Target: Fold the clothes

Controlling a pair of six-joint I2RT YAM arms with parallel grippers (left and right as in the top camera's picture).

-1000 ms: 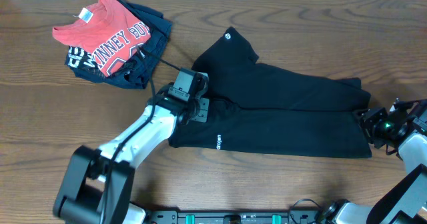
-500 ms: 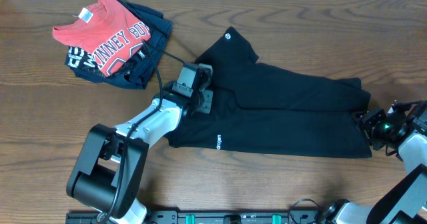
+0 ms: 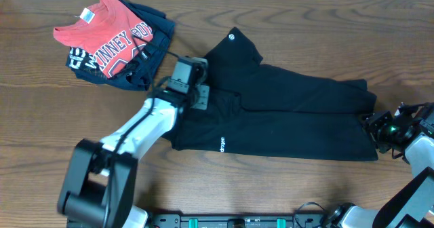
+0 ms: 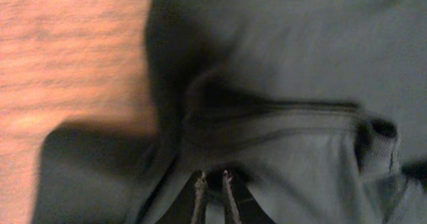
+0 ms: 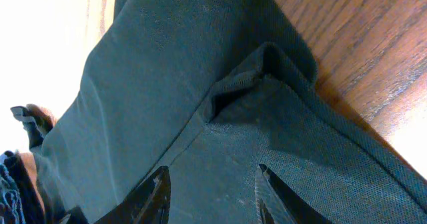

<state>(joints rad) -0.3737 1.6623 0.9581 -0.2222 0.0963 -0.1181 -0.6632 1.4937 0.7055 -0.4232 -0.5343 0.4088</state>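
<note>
Black T-shirt (image 3: 285, 112) sprawls on the counter (image 3: 41, 119); left pincer (image 4: 213, 179) pinches its fabric, right pincer (image 5: 212, 174) spread over it.

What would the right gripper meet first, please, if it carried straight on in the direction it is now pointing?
The black T-shirt. The right gripper points along the fabric with its fingers spread, and the cloth bunches up right ahead of them. How high the fingertips sit above the cloth is unclear.
</note>
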